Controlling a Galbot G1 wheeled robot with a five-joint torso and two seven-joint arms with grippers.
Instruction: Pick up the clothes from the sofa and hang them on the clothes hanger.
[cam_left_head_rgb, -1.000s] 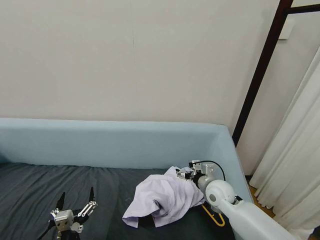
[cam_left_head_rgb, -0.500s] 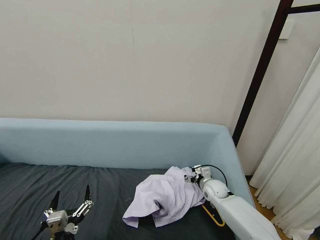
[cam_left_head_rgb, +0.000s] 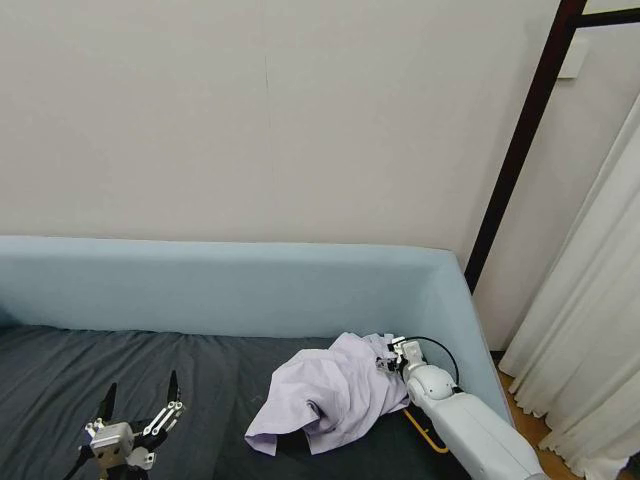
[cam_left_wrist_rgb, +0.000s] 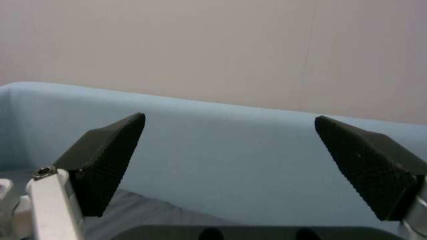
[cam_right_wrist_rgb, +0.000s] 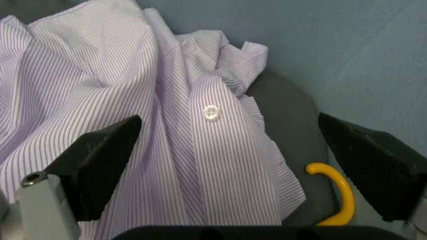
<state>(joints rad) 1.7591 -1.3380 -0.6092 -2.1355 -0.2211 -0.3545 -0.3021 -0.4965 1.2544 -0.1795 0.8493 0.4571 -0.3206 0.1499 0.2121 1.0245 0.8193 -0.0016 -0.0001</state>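
A crumpled lilac striped shirt (cam_left_head_rgb: 330, 392) lies on the dark seat of the sofa (cam_left_head_rgb: 150, 375) near its right end. Close up in the right wrist view, the shirt (cam_right_wrist_rgb: 133, 130) shows its white button and a yellow hanger hook (cam_right_wrist_rgb: 333, 192) beside it. My right gripper (cam_left_head_rgb: 385, 353) hovers at the shirt's upper right edge, open, its fingers (cam_right_wrist_rgb: 107, 160) spread on either side of the cloth. The yellow hanger (cam_left_head_rgb: 428, 432) pokes out from under the shirt by my right arm. My left gripper (cam_left_head_rgb: 135, 405) waits open low over the seat at the left.
The pale blue sofa back (cam_left_head_rgb: 230, 290) and right armrest (cam_left_head_rgb: 455, 320) wall in the seat. A dark clothes-rack pole (cam_left_head_rgb: 515, 150) rises to the right of the sofa, with white curtains (cam_left_head_rgb: 590, 330) beyond it. A plain wall stands behind.
My right arm has sunk and slid slightly right, bringing its gripper closer to the shirt's edge. The left gripper has risen slightly and drifted left.
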